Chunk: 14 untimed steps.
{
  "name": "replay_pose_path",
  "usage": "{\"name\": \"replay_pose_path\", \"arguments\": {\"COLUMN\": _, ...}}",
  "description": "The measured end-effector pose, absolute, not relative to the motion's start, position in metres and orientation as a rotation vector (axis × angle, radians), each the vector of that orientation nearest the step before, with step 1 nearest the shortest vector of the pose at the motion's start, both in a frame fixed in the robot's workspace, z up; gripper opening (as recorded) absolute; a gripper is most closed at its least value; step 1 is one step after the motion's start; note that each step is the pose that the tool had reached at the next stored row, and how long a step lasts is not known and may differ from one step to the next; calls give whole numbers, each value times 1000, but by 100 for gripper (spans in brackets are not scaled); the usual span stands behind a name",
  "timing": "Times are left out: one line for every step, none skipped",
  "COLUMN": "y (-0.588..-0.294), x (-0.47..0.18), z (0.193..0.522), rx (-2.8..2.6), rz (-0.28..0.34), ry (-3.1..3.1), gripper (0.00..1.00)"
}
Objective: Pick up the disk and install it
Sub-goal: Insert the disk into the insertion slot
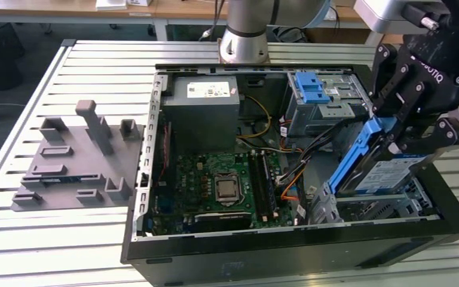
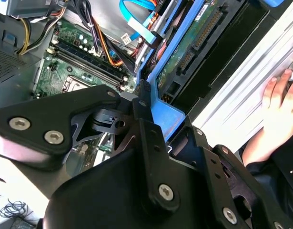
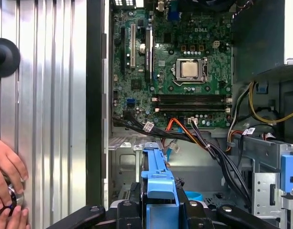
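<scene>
Fingers (image 2: 145,119) clamped on the disk (image 1: 385,173), tilted over the drive bay (image 1: 389,207).
Cables (image 3: 213,152) beside that bay could snag it; tilted entry may jam.

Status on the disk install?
Gripper shut on the disk. Disk tilted over the drive cage, not seated. Black cables close beside it.

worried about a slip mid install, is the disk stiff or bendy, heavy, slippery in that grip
The disk hangs tilted from the end effector without sagging, so probably stiff. Its metal body likely makes it heavy for its size. The grip is on the smooth blue plastic carrier, which may flex or slip slightly.
</scene>
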State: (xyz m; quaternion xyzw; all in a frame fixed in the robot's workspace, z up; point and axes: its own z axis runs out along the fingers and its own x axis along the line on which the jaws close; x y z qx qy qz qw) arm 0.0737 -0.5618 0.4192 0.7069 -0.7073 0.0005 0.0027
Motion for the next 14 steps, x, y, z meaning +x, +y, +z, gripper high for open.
{"name": "replay_pose_path", "arguments": {"y": -562, "x": 74, "z": 418, "rx": 2217, "rz": 2, "ry": -2218, "gripper": 36}}
{"name": "replay_pose_path", "arguments": {"y": -562, "x": 74, "z": 418, "rx": 2217, "rz": 2, "ry": -2218, "gripper": 36}}
{"name": "replay_pose_path", "arguments": {"y": -562, "x": 74, "z": 417, "rx": 2217, "rz": 2, "ry": -2218, "gripper": 36}}
{"name": "replay_pose_path", "arguments": {"y": -562, "x": 74, "z": 416, "rx": 2217, "rz": 2, "ry": -2218, "gripper": 36}}
{"name": "replay_pose_path", "arguments": {"y": -562, "x": 74, "z": 416, "rx": 2217, "rz": 2, "ry": -2218, "gripper": 36}}
{"name": "replay_pose_path", "arguments": {"y": -562, "x": 74, "z": 415, "rx": 2217, "rz": 2, "ry": -2218, "gripper": 36}}
{"name": "replay_pose_path", "arguments": {"y": -562, "x": 74, "z": 414, "rx": 2217, "rz": 2, "ry": -2218, "gripper": 36}}
{"name": "replay_pose_path", "arguments": {"y": -562, "x": 74, "z": 413, "rx": 2217, "rz": 2, "ry": -2218, "gripper": 36}}
{"name": "replay_pose_path", "arguments": {"y": -562, "x": 74, "z": 412, "rx": 2217, "rz": 2, "ry": -2219, "gripper": 36}}
{"name": "replay_pose_path", "arguments": {"y": -562, "x": 74, "z": 411, "rx": 2217, "rz": 2, "ry": -2218, "gripper": 36}}
{"name": "replay_pose_path", "arguments": {"y": -562, "x": 74, "z": 410, "rx": 2217, "rz": 2, "ry": -2218, "gripper": 36}}
{"name": "replay_pose_path", "arguments": {"y": -562, "x": 74, "z": 409, "rx": 2217, "rz": 2, "ry": -2218, "gripper": 36}}
{"name": "replay_pose_path", "arguments": {"y": -562, "x": 74, "z": 408, "rx": 2217, "rz": 2, "ry": -2218, "gripper": 36}}
{"name": "replay_pose_path", "arguments": {"y": -562, "x": 74, "z": 407, "rx": 2217, "rz": 2, "ry": -2218, "gripper": 36}}
